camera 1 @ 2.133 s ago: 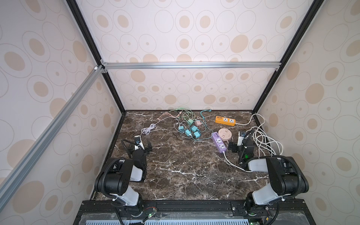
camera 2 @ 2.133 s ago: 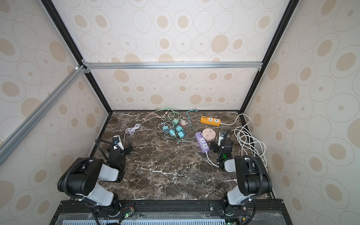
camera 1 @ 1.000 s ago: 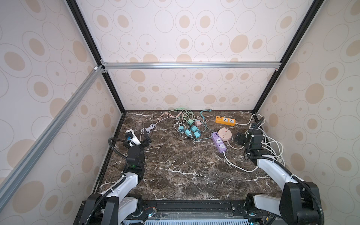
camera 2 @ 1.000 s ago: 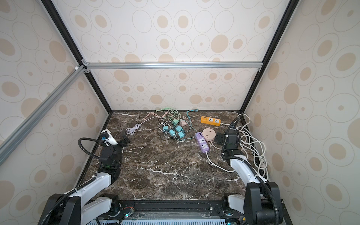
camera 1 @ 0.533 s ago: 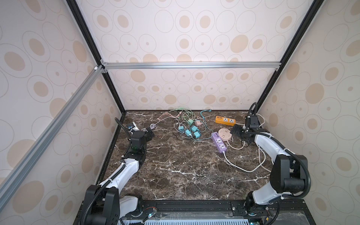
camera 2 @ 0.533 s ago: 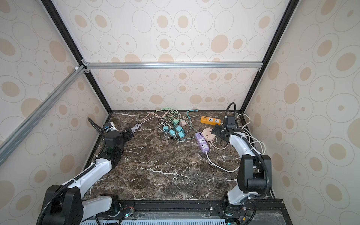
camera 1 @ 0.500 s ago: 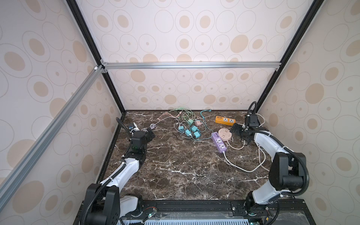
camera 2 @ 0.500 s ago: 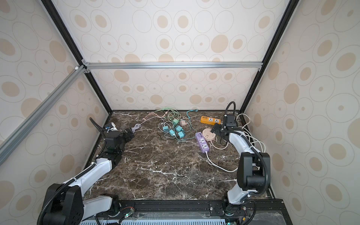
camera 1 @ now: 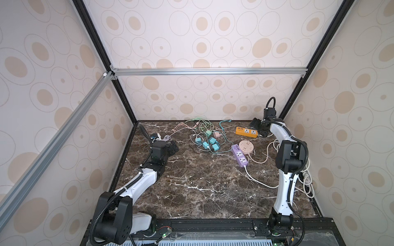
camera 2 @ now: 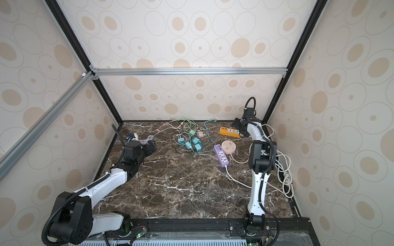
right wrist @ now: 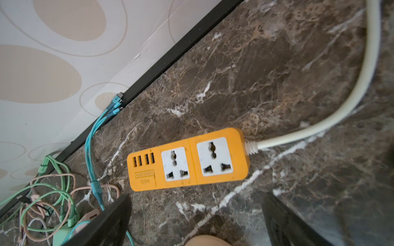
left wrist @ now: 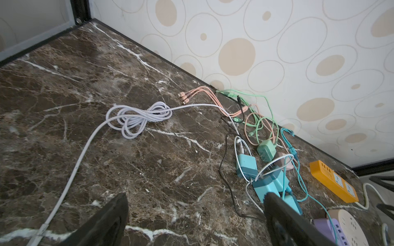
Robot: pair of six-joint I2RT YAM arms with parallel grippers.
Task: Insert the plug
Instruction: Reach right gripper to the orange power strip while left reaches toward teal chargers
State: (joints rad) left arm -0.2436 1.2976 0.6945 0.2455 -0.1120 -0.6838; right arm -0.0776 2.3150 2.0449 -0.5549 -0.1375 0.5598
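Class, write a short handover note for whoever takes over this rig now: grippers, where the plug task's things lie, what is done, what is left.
Left gripper: open, empty, near the white cable coil.
Right gripper: open, empty, over the orange strip.
Chargers lie loose in the cable tangle at the back; purple strip beside it.
Done: nothing; both orange strip sockets are empty.
Left: pick a plug, insert it.

Empty orange power strip, flat
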